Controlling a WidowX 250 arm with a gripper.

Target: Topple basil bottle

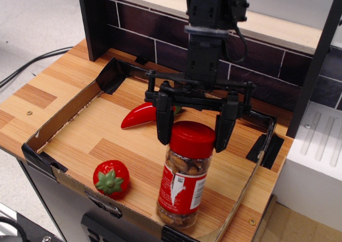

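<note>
The basil bottle (183, 183) is a clear jar with a red cap, a red-and-white label and brownish contents. It stands upright, leaning slightly, near the front right edge of the cardboard-rimmed tray (64, 119). My gripper (192, 142) hangs from above with its black fingers (163, 125) on either side of the red cap. The jaws are spread about as wide as the cap, and I cannot tell if they touch it.
A red toy chili pepper (139, 115) lies behind and left of the bottle. A red toy strawberry (111, 179) sits at the front left. A dark tiled back wall (267, 55), a black post (315, 60) and a white block (318, 156) stand to the right.
</note>
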